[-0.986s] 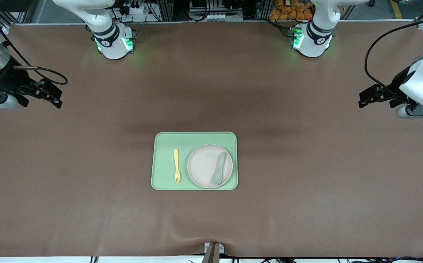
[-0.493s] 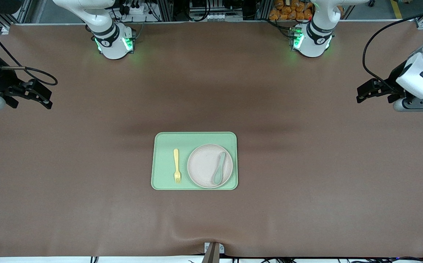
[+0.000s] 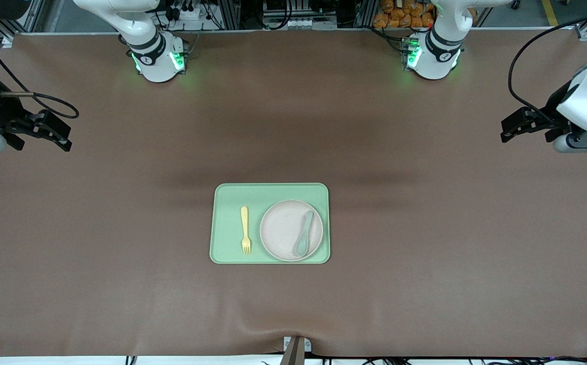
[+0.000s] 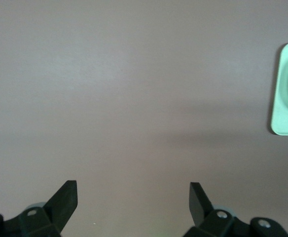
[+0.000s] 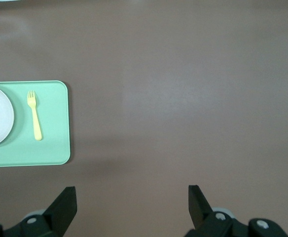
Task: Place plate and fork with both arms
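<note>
Plate (image 3: 291,230), round, matte beige, slim yellow plastic fork (image 3: 245,229) beside, left hand (image 3: 510,129) and right hand (image 3: 60,136) spread wide, empty

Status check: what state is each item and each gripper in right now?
plate: flat on the tray, spoon lying on it.
fork: flat on the tray beside the plate, untouched.
spoon: resting on the plate.
tray: flat on the table.
left gripper: jaws open, empty, over bare table.
right gripper: jaws open, empty, over bare table.
</note>
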Robot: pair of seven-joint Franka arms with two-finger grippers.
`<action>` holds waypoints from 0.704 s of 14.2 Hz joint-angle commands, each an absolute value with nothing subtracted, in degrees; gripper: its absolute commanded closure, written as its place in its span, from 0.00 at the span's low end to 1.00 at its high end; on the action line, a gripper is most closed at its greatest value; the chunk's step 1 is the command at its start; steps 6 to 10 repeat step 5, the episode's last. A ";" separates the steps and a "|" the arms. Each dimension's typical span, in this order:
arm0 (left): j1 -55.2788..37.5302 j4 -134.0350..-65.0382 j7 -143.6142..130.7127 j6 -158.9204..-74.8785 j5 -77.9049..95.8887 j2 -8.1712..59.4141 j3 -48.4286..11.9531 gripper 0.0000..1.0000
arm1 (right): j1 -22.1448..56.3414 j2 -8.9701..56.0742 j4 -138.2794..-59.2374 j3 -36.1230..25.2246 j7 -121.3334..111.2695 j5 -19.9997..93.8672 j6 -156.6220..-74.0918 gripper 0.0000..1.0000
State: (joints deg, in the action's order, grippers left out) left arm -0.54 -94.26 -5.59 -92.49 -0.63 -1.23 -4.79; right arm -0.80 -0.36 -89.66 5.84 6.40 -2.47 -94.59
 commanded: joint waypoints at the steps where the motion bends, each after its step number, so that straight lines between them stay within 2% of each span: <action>1: -0.35 -92.20 -5.19 -90.27 -2.55 -0.97 -5.10 0.00 | -1.58 -0.97 -89.65 6.24 5.62 -1.93 -94.66 0.00; 10: -0.26 -91.50 -5.10 -88.43 -2.11 -1.32 -5.10 0.00 | -1.41 -0.97 -89.47 6.33 5.98 -2.02 -94.57 0.00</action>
